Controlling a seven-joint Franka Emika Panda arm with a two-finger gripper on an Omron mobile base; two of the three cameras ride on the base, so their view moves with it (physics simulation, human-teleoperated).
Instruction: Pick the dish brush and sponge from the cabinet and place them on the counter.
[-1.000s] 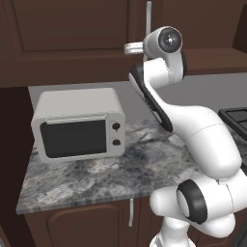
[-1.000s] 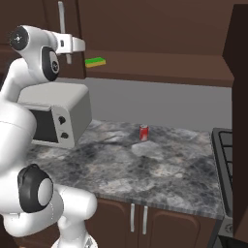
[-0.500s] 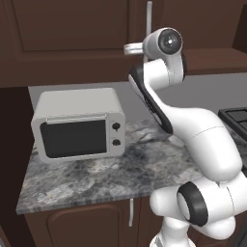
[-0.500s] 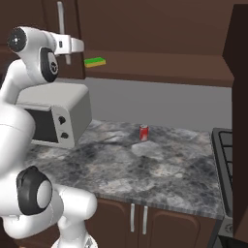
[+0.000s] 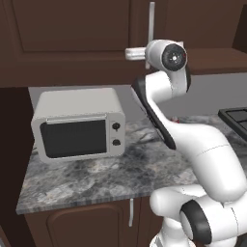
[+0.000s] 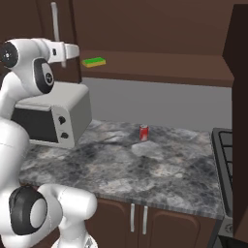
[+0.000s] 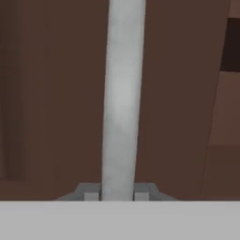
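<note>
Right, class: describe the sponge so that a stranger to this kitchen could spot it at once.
Find the dark brown wall cabinet above the grey counter. On its open shelf, right of the long silver handle, lies the sponge: small, flat, bright green over yellow, unlike everything brown around it.

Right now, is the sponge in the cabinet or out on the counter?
In the cabinet: the sponge lies flat on the brown shelf, above the counter.
</note>
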